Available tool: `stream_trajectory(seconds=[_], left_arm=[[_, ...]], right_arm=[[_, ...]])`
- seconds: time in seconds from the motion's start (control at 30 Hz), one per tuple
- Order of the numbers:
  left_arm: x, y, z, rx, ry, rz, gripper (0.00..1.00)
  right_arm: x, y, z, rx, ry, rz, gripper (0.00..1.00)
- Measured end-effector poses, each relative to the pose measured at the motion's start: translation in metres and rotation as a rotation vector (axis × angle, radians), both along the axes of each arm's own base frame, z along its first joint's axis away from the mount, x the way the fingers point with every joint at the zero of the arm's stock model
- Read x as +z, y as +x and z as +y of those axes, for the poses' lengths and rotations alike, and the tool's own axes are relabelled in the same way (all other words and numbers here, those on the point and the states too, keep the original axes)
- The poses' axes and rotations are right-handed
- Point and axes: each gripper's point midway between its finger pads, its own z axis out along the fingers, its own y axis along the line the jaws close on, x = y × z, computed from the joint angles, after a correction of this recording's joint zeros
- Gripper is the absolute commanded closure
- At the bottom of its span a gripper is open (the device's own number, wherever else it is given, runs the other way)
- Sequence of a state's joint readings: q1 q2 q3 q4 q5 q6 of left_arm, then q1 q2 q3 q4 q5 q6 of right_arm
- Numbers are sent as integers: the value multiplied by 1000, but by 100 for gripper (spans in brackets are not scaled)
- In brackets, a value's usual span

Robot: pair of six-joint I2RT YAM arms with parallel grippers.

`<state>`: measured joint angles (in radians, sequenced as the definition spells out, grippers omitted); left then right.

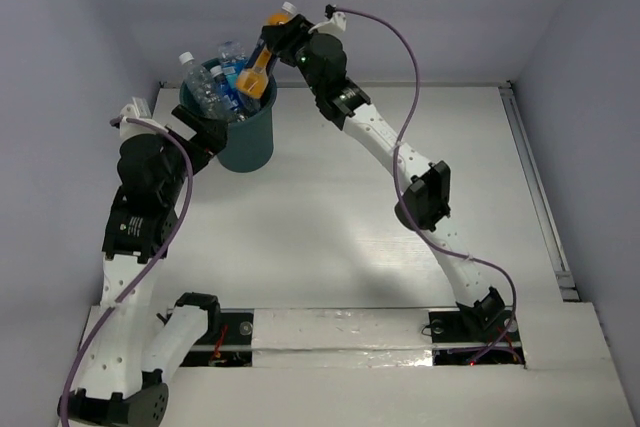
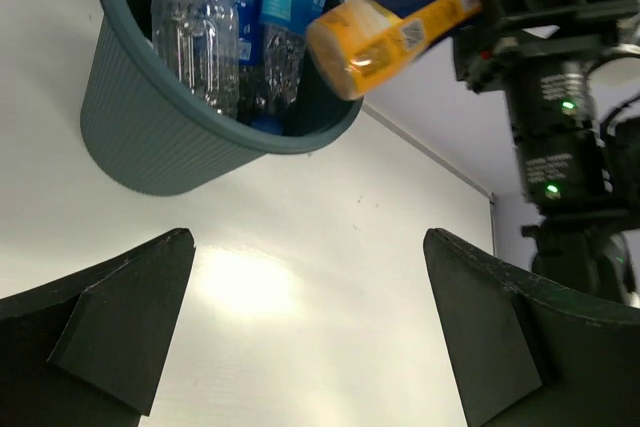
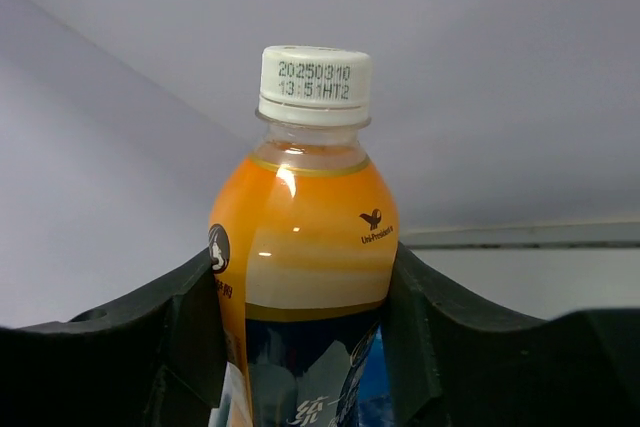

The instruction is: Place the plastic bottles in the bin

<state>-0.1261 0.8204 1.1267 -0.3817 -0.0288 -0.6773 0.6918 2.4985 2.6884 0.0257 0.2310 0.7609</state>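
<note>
Bin (image 1: 251, 143) of ribbed teal plastic holds crinkled bottles (image 1: 214, 93); right gripper (image 3: 303, 339) clamps the orange bottle (image 3: 305, 227), left gripper (image 2: 306, 277) splayed empty.

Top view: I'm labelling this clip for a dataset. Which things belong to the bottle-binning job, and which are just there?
Part of the job:
orange bottle, gripped by the right gripper, tilted over the bin
clear bottles and blue-labelled bottles already inside it
left gripper, open, beside it

Just there:
table
purple cables along both arms

Orange bottle (image 1: 253, 77) tilts above the teal bin (image 1: 245, 142); clear and blue-labelled bottles (image 1: 215, 97) stand inside.
</note>
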Motion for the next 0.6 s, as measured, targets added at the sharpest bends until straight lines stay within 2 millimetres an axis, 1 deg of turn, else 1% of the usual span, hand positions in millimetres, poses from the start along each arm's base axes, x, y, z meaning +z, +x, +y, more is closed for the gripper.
stream_trajectory(seconds=[0.07,0.17,0.2,0.23,0.27,0.3,0.4,0.43,0.5,0.53,0.6], left_arm=[[-2,-8,0,-4,-2,7,1],[0,-15,-1,-12,-3,3,1],[-1,-15,-2,-16,-3,5,1],[-1,-16,-3,-19,-3,5,1],[-1,-16,-4,-23,-4,6,1],[-1,-16,-5,-28,-5,7,1],[0,-17,-9,-48,-9,11,1],[0,-16,-10,-53,-10,14,1],[3,-16,-13,-63,-16,13,1],[4,-16,-13,-66,-19,11,1],[12,-17,-14,-70,-24,-3,1]], right_arm=[[-15,1,8,-17,-38,2,38],[-35,-9,28,-13,-110,1,32],[-42,-15,36,-2,-137,0,25],[-46,-17,40,2,-154,-4,22],[-50,-26,50,18,-173,-7,19],[-53,-29,55,25,-189,-9,13],[-59,-41,67,46,-235,-20,4],[-62,-44,69,50,-251,-21,2],[-63,-47,66,49,-287,-15,0],[-61,-49,63,46,-300,-16,0],[-50,-52,52,35,-320,-16,0]])
